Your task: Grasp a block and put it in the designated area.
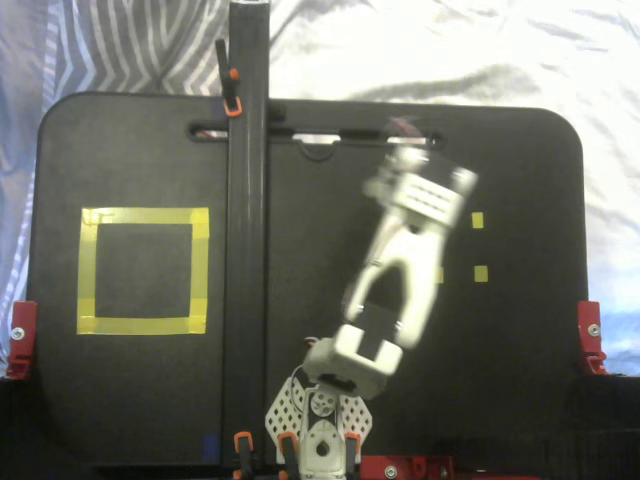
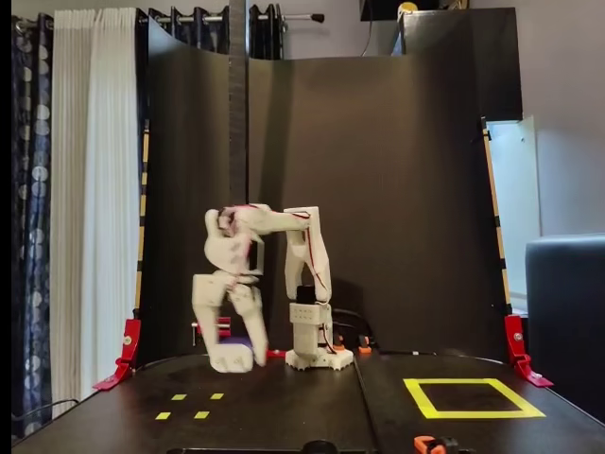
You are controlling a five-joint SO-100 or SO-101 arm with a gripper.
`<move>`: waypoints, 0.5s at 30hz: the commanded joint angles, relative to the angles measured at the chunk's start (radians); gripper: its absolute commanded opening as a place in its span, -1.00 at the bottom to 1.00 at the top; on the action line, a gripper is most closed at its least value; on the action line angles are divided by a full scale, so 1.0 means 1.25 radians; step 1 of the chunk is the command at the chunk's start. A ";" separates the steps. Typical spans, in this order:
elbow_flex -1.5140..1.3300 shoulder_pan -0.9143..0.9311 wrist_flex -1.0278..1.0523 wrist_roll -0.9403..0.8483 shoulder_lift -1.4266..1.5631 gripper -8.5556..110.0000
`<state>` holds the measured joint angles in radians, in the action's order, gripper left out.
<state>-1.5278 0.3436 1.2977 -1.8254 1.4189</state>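
My white arm is motion-blurred in both fixed views. It rises from its base and folds over, so the gripper hangs left of the base, just above the black board. In a fixed view from above, the gripper lies right of the base. A small dark violet patch sits between the fingers near the tip. It may be a block, but the blur hides its shape. The yellow tape square marks an area at the left there and also shows at the right.
A black bar with orange clamps lies flat between the arm and the tape square. Small yellow tape marks lie on the board near the gripper's side. Red clamps hold the board's edges.
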 commanded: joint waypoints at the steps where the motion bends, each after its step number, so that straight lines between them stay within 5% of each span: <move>1: -0.012 -0.070 -0.031 0.065 0.052 -0.56; 15: -0.021 -0.367 0.033 0.345 0.107 -0.56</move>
<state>-1.5570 -0.0614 1.3238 -1.4297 1.4849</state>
